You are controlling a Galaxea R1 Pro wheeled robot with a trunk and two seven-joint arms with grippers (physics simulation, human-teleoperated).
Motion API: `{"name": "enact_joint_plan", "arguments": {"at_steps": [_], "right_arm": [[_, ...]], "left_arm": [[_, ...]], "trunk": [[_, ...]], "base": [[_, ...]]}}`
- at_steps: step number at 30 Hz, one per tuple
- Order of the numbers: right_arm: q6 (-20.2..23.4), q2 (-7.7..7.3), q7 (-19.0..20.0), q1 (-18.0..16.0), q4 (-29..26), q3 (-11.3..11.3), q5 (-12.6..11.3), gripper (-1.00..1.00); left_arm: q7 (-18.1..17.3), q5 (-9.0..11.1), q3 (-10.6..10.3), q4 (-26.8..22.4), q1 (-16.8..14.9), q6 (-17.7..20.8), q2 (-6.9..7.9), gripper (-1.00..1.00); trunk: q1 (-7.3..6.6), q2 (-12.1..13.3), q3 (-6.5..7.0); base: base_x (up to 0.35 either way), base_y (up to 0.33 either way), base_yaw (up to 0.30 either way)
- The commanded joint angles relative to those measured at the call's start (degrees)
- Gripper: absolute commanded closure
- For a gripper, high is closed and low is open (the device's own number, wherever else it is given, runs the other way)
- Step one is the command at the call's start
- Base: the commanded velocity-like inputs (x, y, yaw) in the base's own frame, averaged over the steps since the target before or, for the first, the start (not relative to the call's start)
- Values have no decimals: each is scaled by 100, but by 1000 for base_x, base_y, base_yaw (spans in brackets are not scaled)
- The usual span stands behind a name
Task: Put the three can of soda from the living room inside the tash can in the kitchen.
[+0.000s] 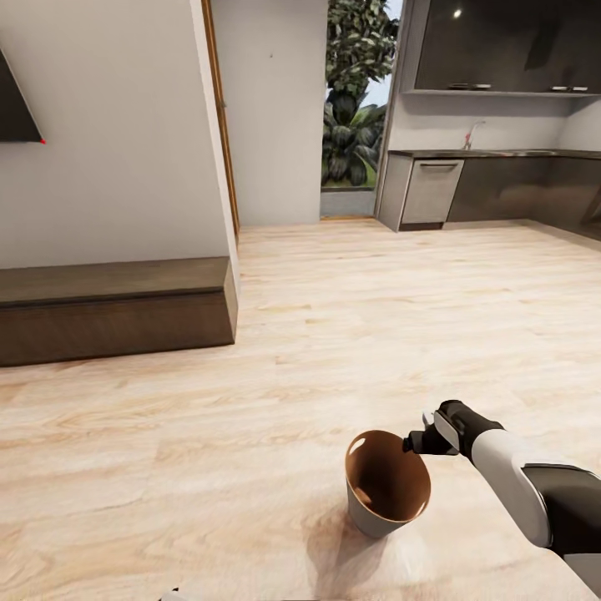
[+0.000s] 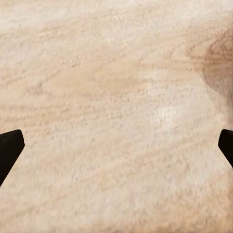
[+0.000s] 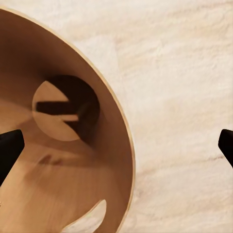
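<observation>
On the pale wood floor, the tash can stands tilted, coppery inside empty, no cans seen. Right gripper sits just beside its rim, fingers spread wide, holding nothing. Left gripper hangs released over bare floor. Risk: a nudge to the rim could tip the bin. Kitchen cupboards lie well beyond.

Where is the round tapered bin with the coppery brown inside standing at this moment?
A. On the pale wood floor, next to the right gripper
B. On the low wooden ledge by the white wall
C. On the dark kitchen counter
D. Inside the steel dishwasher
A: the head view shows the round tapered bin standing on the pale wood floor, with the right gripper at its rim, fingers spread wide in the wrist view.
</observation>
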Motion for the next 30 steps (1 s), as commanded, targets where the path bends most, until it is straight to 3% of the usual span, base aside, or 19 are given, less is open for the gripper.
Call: {"name": "enact_joint_plan", "arguments": {"at_steps": [1, 21, 27, 30], "right_arm": [[-2, -3, 0, 1, 0, 0, -1, -100], [-5, 1, 0, 14, 0, 0, 5, -100], [-5, 7, 0, 22, 0, 0, 6, -100], [-9, 10, 3, 21, 0, 3, 7, -100]], "left_arm": [[0, 4, -2, 0, 0, -1, 1, -100], [0, -15, -1, 5, 0, -3, -7, -100], [-1, -16, -4, 8, 0, -11, -11, -100], [-3, -16, -5, 8, 0, -8, -12, -100]], "trunk": [[0, 0, 0], [49, -25, -421], [49, -25, -421], [57, -29, -487]], "base": [[0, 0, 0], [0, 0, 0], [0, 0, 0], [0, 0, 0]]}}
